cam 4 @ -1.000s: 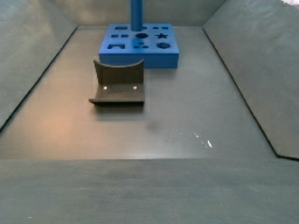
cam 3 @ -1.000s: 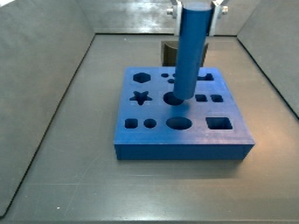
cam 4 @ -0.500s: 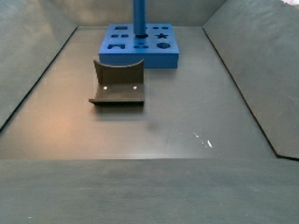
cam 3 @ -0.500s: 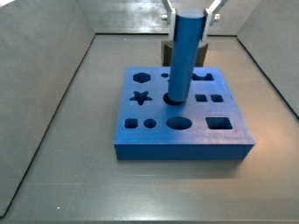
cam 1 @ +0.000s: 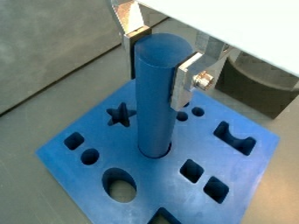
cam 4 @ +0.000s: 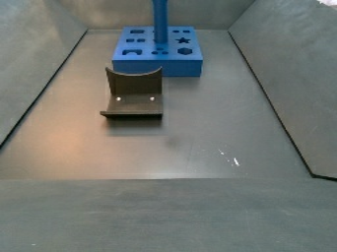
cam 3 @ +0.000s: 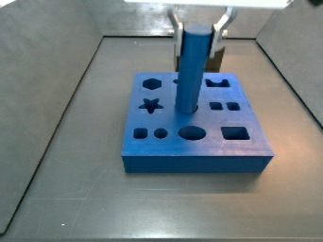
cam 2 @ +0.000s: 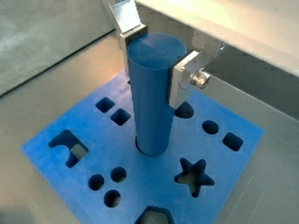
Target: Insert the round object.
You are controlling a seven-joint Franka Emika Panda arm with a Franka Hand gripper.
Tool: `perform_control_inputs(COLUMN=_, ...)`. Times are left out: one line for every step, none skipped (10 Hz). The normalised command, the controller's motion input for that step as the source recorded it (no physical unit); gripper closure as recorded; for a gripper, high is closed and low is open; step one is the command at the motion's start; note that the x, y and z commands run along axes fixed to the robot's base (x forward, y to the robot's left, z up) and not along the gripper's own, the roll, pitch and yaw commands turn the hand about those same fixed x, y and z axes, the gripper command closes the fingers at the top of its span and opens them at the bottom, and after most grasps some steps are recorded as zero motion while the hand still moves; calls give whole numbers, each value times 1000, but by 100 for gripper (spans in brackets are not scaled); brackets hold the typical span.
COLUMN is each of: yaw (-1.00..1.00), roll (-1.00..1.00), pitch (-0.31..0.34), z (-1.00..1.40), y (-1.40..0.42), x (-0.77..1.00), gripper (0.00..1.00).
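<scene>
The round object, a long smooth blue cylinder [cam 3: 191,68], stands upright with its lower end in a round hole of the flat blue block [cam 3: 199,151]. It also shows in both wrist views [cam 1: 156,101] [cam 2: 151,96] and in a side view [cam 4: 161,22]. My gripper [cam 3: 199,21] is above the block, shut on the cylinder's top end. A silver finger [cam 1: 188,80] presses one side and the opposite finger [cam 2: 135,39] the other. The block also shows in three other views [cam 1: 251,162] [cam 2: 158,184] [cam 4: 158,61].
A dark olive arch-shaped piece [cam 4: 133,94] lies on the grey floor in front of the block; it also shows in a wrist view [cam 1: 263,83]. A larger oval hole [cam 3: 192,133] lies beside the cylinder. Grey walls [cam 3: 51,104] enclose the floor.
The cylinder and my gripper have come down and to the left in one side view. The cylinder's lower end has come to the round hole of the block.
</scene>
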Motion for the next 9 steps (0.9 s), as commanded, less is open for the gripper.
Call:
perform_control_inputs(yaw=11, roll=-29, pitch=0, z=-340, y=0, x=0, gripper=100)
perform_control_inputs(yaw=0, roll=-51, pitch=0, z=-417, y=-20, x=11, gripper=100)
perform_control_inputs(yaw=0, roll=-27, pitch=0, z=-431, y=-46, x=43, gripper=100)
perform_control_inputs(yaw=0, roll=0, pitch=-16, z=-409, y=-54, x=0, gripper=100)
perform_control_inputs(yaw=0, roll=0, pitch=-1, z=-369, y=-46, x=0, gripper=100)
perform_control_inputs(yaw=0, roll=0, pitch=-3, z=-377, y=-46, x=0, gripper=100)
perform_control_inputs(yaw=0, roll=0, pitch=-34, z=-400, y=-51, x=0, gripper=100)
perform_control_inputs(yaw=0, roll=0, pitch=-111, z=-91, y=-83, x=-260, gripper=100)
perform_control_inputs(yaw=0, roll=0, pitch=-16, z=0, y=0, x=-66, gripper=100)
